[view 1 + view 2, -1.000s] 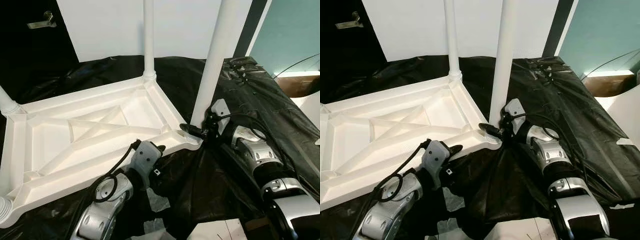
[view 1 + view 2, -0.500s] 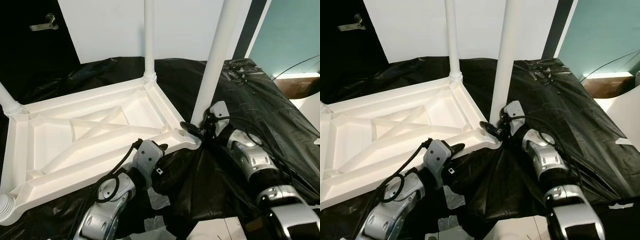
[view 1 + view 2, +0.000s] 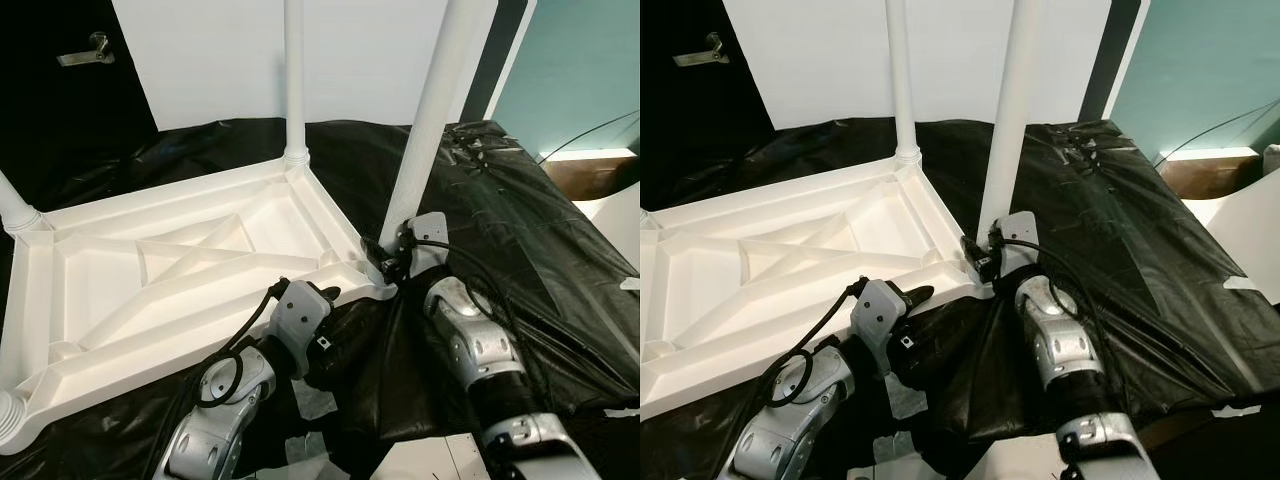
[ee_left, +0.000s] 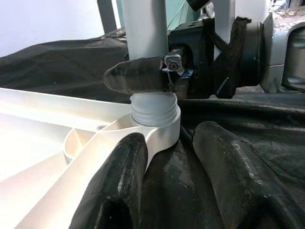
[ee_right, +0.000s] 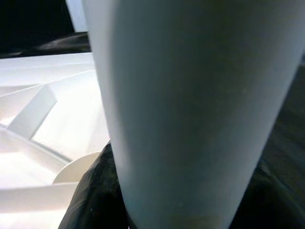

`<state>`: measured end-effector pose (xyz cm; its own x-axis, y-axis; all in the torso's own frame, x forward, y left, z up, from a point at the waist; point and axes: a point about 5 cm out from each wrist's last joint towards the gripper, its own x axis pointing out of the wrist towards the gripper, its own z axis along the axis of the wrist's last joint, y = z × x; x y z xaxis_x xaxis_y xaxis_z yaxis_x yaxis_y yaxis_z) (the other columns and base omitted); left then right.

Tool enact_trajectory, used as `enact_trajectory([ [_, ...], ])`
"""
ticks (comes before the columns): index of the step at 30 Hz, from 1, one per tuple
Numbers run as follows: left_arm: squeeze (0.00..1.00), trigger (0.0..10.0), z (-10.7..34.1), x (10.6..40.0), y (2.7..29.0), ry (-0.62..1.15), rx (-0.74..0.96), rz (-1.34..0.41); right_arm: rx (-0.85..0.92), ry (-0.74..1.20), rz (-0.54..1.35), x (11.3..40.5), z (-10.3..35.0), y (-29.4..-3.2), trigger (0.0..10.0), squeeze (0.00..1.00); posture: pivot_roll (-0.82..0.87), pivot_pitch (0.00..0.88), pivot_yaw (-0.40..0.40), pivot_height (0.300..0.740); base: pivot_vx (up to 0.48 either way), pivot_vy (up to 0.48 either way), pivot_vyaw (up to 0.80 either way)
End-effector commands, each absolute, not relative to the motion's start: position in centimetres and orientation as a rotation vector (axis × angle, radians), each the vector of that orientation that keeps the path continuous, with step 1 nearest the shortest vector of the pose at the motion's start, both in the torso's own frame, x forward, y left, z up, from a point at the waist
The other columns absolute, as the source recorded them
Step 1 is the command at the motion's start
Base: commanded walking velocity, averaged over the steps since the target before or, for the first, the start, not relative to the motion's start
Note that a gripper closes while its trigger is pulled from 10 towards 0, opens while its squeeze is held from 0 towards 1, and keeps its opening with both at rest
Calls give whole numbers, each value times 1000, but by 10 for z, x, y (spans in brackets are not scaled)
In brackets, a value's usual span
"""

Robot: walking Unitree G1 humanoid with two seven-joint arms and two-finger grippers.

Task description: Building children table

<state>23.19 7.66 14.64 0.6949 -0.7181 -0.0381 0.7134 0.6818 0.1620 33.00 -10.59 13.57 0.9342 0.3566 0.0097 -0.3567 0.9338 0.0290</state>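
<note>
A room in a home under work: crinkled black plastic sheeting [image 3: 520, 230] covers a work table, with a white wall [image 3: 210, 60], a teal-painted wall [image 3: 580, 70] and a black door with a metal lever handle [image 3: 85, 55].

Head stereo pair looks fwd/down, mid range. L wrist cam looks low along left tool [image 4: 167, 191] at white leg [image 4: 145, 28]; R wrist cam v. close on same leg.

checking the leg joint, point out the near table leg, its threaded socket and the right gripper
near table leg [image 3: 432, 120], left eye view, middle of the white shaft
threaded socket [image 4: 153, 109], left wrist view, ribbed collar under the leg
right gripper [image 3: 385, 262], left eye view, fingertips at the leg's base
</note>
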Motion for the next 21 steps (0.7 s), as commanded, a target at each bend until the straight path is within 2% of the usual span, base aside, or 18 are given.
enact_trajectory([
  [1,0,10000,140,234,79,-10,176,-737,58,135,309,324,108,-110,10000,0,99,48,-31,740,0,0,0],
  [5,0,10000,142,236,82,-14,176,-715,113,138,277,318,110,-99,10000,0,102,58,-35,740,0,0,0],
  [9,0,10000,142,237,82,-16,172,-709,124,122,264,316,113,-100,10000,8,99,60,-33,740,0,0,0],
  [10,0,10000,142,237,82,-17,172,-709,124,104,260,318,116,-104,10000,1000,100,59,-34,740,0,0,0],
  [18,0,10000,145,239,83,-28,177,-700,108,33,305,316,131,-117,10000,1000,103,56,-41,740,0,0,0],
  [21,0,10000,145,239,82,-31,175,-700,92,11,405,315,135,-127,10000,1000,102,56,-42,740,0,0,0],
])
